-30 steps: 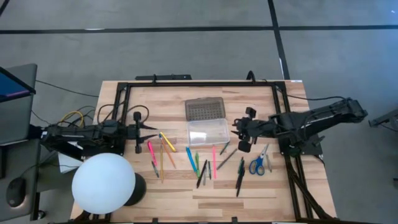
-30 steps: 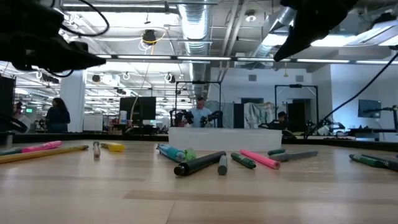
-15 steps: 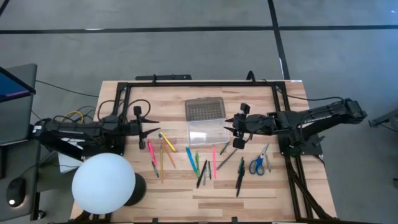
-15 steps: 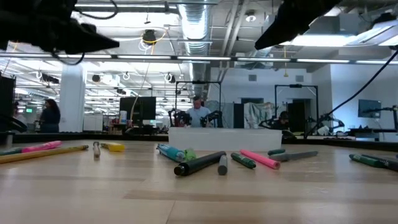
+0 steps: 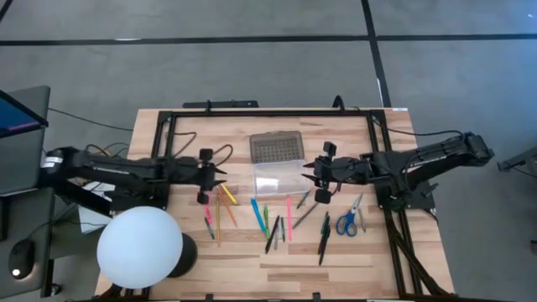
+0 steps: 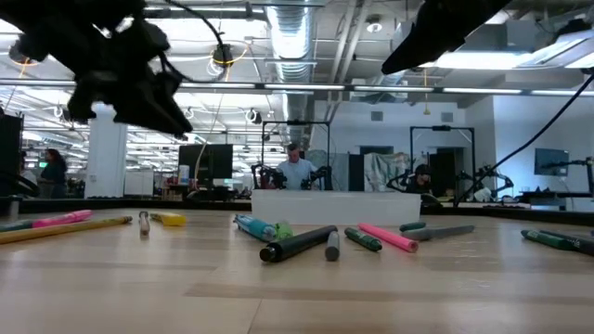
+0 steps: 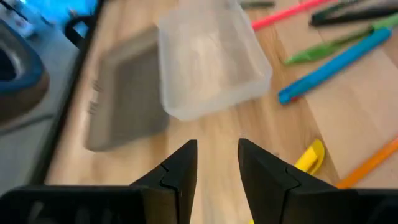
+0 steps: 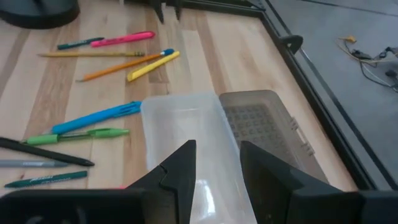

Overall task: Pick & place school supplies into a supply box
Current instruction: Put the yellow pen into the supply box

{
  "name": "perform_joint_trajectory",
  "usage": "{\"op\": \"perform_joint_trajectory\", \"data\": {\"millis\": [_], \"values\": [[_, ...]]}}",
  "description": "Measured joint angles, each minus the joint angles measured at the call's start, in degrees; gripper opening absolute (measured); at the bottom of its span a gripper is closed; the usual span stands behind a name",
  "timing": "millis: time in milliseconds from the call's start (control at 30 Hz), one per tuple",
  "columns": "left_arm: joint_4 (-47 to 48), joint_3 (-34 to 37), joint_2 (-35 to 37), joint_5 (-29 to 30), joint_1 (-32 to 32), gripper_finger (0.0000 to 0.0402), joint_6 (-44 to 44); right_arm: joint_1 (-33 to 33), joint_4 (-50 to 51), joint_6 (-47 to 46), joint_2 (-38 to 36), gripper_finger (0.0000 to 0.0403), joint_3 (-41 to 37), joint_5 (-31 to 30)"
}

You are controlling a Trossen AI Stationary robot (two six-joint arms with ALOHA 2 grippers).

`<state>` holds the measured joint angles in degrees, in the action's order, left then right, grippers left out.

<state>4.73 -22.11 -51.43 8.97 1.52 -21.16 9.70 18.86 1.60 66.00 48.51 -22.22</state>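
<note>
Low down, the supply box (image 6: 336,206) shows only one pale wall.

arms: two, slim, jointed, matte black | cabling: black loops along both | left gripper (image 5: 220,174): black angular fingers | right gripper (image 5: 309,174): same dark wedge-shaped fingers

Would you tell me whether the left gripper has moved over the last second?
Yes. In the high view the left gripper has travelled toward the supply box, now above the yellow marker.
</note>
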Motion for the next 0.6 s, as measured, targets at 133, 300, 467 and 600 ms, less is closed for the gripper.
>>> {"op": "perform_joint_trajectory", "data": {"millis": [133, 300, 467, 600], "values": [[-0.7, -1.8, -6.4, -3.1, 0.6, 0.0112, 0.8, 1.2, 0.1, 0.2, 0.0, 0.0118, 0.0, 0.0], [2.9, -5.5, -14.0, -4.1, 0.6, 0.0112, 0.1, 2.3, 0.4, 0.4, 0.0, 0.0118, 0.0, 1.5], [11.9, -11.2, -22.1, -3.6, 0.6, 0.0112, 0.6, 3.3, 0.8, 0.5, 0.0, 0.0118, 0.0, 1.7], [18.2, -16.5, -26.8, -3.5, 0.6, 0.0112, 0.8, 4.2, 1.2, 0.6, 0.0, 0.0118, 0.0, 1.7]]}}
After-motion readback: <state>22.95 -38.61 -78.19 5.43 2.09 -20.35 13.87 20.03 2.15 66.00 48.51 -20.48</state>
